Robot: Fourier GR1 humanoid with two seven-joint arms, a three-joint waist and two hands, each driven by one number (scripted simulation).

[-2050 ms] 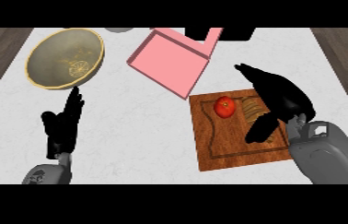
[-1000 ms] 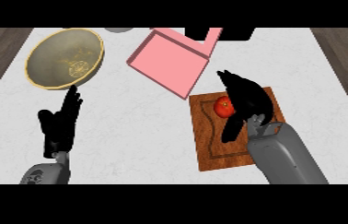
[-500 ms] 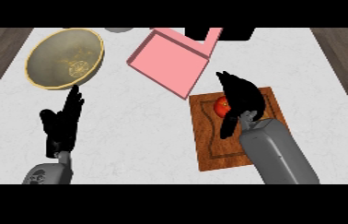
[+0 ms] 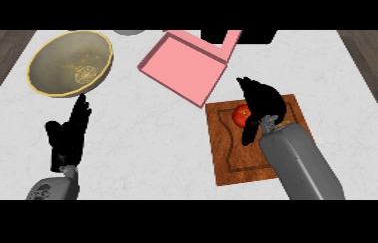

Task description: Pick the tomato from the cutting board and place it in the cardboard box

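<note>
Right hand [image 4: 262,103] is curling over the tomato [image 4: 241,116] on the cutting board [image 4: 247,159], tomato at its left edge; closure unclear. Left hand [image 4: 69,134] is resting open, lower left.

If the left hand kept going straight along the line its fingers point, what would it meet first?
Probably the rim of the brass-coloured bowl: the left hand points up and slightly right, fingertips just short of it. Height above the counter is unclear.

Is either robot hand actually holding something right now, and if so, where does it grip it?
Cannot be told for sure. The right robot hand covers the tomato on the cutting board, hiding any grip. The left robot hand holds nothing.
</note>
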